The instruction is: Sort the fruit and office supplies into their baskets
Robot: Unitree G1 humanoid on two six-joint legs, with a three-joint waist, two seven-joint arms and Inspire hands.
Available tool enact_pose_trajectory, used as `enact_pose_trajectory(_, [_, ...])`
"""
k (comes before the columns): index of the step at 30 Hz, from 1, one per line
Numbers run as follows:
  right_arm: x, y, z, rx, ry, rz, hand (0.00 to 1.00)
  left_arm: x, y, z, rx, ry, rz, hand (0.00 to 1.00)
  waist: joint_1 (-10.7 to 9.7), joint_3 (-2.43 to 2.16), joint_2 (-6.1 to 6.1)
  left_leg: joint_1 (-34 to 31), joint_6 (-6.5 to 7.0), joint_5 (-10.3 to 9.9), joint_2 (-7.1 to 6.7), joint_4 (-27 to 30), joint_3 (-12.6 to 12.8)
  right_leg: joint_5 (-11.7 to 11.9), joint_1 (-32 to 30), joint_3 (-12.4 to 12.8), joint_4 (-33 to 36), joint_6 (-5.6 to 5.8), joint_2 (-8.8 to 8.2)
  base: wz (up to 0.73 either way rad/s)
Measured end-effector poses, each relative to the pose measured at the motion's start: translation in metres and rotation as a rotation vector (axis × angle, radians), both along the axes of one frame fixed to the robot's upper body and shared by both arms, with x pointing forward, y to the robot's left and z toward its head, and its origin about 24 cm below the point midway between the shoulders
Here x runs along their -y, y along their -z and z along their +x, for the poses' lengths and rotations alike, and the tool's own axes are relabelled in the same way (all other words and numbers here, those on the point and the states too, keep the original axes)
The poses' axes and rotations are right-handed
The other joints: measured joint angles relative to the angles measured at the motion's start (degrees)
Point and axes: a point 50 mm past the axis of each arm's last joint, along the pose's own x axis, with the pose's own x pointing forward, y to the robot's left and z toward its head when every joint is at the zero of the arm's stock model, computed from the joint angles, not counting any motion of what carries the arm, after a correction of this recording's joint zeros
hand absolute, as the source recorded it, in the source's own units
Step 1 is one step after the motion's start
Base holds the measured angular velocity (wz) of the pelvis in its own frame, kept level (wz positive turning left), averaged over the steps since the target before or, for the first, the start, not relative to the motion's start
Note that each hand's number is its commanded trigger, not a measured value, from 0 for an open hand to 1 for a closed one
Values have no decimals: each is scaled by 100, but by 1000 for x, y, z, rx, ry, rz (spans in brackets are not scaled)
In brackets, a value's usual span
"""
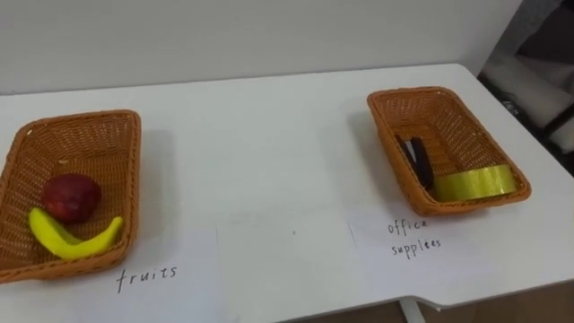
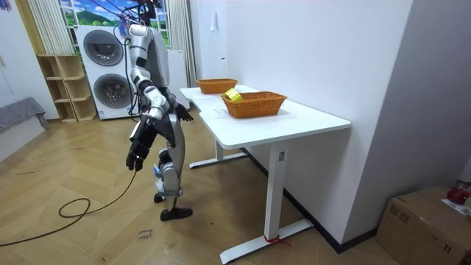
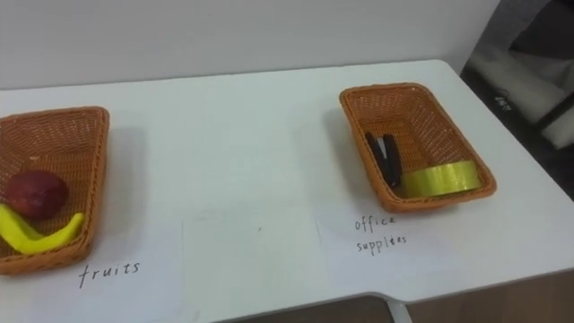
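The red apple (image 1: 72, 196) and the banana (image 1: 72, 240) are lying touching each other inside the left basket (image 1: 81, 118), which is standing above a handwritten fruit label (image 1: 146, 276). A black stapler-like tool (image 1: 417, 160) and a yellow tape roll (image 1: 475, 183) are resting in the right basket (image 1: 417, 92), the one for office supplies. Both baskets are sitting well apart on the white table (image 1: 260, 135). As every item I can find is sitting in its proper basket, I am judging the sorting to be finished. In the room view the robot is standing just beside the table. One hand (image 2: 135, 158) is hanging low and the other is near the table edge. Both hands are standing open.
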Motion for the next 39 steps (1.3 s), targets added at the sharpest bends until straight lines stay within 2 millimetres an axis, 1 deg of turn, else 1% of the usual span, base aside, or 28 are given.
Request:
enact_pose_trajectory(2, [-12,14,-12,-48,26,60,0,3,1,0,7,-17,-10,0,10,-14,47,33,-1,0,-9,2,-3,-14,17,10,3,-2,3,0])
enact_pose_trajectory(3, [-15,17,-14,-55,30,74,0,5,1,0,8,-23,-13,0,10,-12,55,45,-1,0,-10,-1,-3,-22,26,9,8,-2,2,0])
enact_pose_trajectory(5, [-32,31,-23,-81,45,141,0,10,3,1,12,-30,-30,0,7,-8,63,53,-3,-1,-16,-7,-4,-57,18,3,40,2,-5,0])
enact_pose_trajectory(7, [-42,39,-27,-84,54,191,0,11,4,1,10,-33,-38,0,23,-8,58,73,-5,-3,-20,-14,-3,-87,12,9,84,3,-9,0])
enact_pose_trajectory(9, [-51,47,-32,-123,-2,221,0,11,4,-2,2,-42,-48,0,19,-1,81,105,-11,-8,-25,-15,-2,-105,41,-3,94,6,-14,0])
enact_pose_trajectory(11, [-63,58,-38,-150,-81,275,0,12,8,-7,-27,-53,-58,0,72,11,92,137,-12,-10,-27,-20,-1,-106,69,-3,86,8,-14,0])
enact_pose_trajectory(12, [-66,60,-40,-149,-92,287,0,12,8,-7,-31,-52,-60,0,79,12,95,148,-13,-11,-28,-21,-12,-110,82,-8,84,8,-14,0])
enact_pose_trajectory(13, [-71,64,-44,-157,-126,310,0,13,8,-7,-31,-51,-61,0,129,18,102,165,-15,-25,-25,-19,-21,-124,89,-14,82,7,-13,0])
enact_pose_trajectory(14, [-77,69,-49,-177,-185,335,0,13,9,-8,-36,-48,-60,0,181,18,103,183,-20,-38,-24,-18,-33,-147,96,-15,75,8,-13,4])
enact_pose_trajectory(15, [-80,71,-51,-193,-231,347,0,14,9,-9,-43,-51,-61,0,189,17,105,188,-19,-45,-24,-16,-49,-159,103,-16,74,8,-14,7])
enact_pose_trajectory(16, [-85,74,-51,-225,-346,366,0,15,10,-13,-56,-59,-65,0,195,18,115,192,-19,-48,-24,-13,-64,-178,104,-28,76,12,-21,6])
enact_pose_trajectory(17, [-89,77,-47,-277,-511,376,0,16,11,-17,-74,-61,-69,0,208,12,129,195,-19,-48,-25,-8,-70,-181,109,-37,84,12,-24,0])
enact_pose_trajectory(18, [-91,78,-45,-305,-600,379,0,16,12,-18,-83,-59,-68,0,228,11,134,199,-19,-48,-23,-8,-68,-181,111,-35,86,11,-23,-4])
enact_pose_trajectory(19, [-96,80,-41,-369,-791,380,0,16,12,-19,-95,-47,-64,0,322,19,151,205,-20,-49,-19,-5,-64,-181,112,-24,86,10,-18,-6])
enact_pose_trajectory(20, [-101,82,-35,-435,-984,376,0,16,13,-17,-100,-44,-65,0,426,20,151,205,-22,-51,14,-6,-48,-178,107,-19,83,7,-14,-6])
enact_pose_trajectory(21, [-104,83,-31,-466,-1088,374,0,16,13,-16,-102,-43,-65,0,493,22,146,203,-25,-53,20,-6,-39,-176,103,-19,83,3,-11,-4])
enact_pose_trajectory(23, [-121,87,-9,-574,-1464,350,0,18,14,-12,-107,-21,-64,0,702,21,118,204,-43,-65,37,7,-49,-165,114,-41,70,-13,3,0])
enact_pose_trajectory(24, [-124,87,-2,-590,-1536,340,0,20,14,-11,-110,-12,-65,0,737,22,116,204,-44,-66,38,7,-64,-165,121,-56,68,-13,3,8])
enact_pose_trajectory(26, [-135,87,21,-615,-1735,291,0,24,15,-7,-112,29,-71,0,855,23,119,209,-45,-66,36,17,-138,-163,185,-122,15,-15,2,18])
enact_pose_trajectory(27, [-137,86,25,-615,-1771,280,0,25,15,-7,-114,37,-71,0,879,23,117,217,-47,-68,38,18,-151,-163,212,-144,-9,-16,2,15])
enact_pose_trajectory(29, [-143,85,36,-625,-1877,242,0,27,16,-9,-122,47,-73,0,1022,26,118,249,-65,-78,55,16,-153,-164,225,-158,-11,-18,16,3])
enact_pose_trajectory(32, [-146,84,44,-624,-1930,219,0,29,16,-11,-127,57,-77,0,1120,37,120,196,-72,-83,58,14,-174,-170,221,-191,-28,-26,16,5])
enact_pose_trajectory(33, [-147,84,43,-623,-1936,219,0,29,16,-11,-128,57,-78,0,1119,37,122,186,-73,-84,58,14,-184,-171,218,-197,-34,-26,16,7])
enact_pose_trajectory(34, [-148,84,42,-621,-1944,221,0,30,16,-11,-129,59,-78,0,1116,50,112,166,-73,-85,52,13,-196,-171,223,-214,-65,-27,15,7])
enact_pose_trajectory(36, [-149,85,37,-628,-1952,230,0,30,16,-10,-127,59,-78,0,1109,48,111,136,-74,-85,41,14,-205,-170,258,-243,-103,-27,13,7])
enact_pose_trajectory(37, [-149,86,33,-634,-1950,241,0,30,16,-9,-127,58,-78,0,1111,59,87,137,-74,-85,33,14,-206,-170,269,-259,-107,-27,13,5])
enact_pose_trajectory(39, [-149,87,27,-643,-1943,252,0,29,17,-12,-137,54,-78,0,1115,59,88,156,-74,-85,25,15,-208,-170,302,-263,-122,-27,14,2])
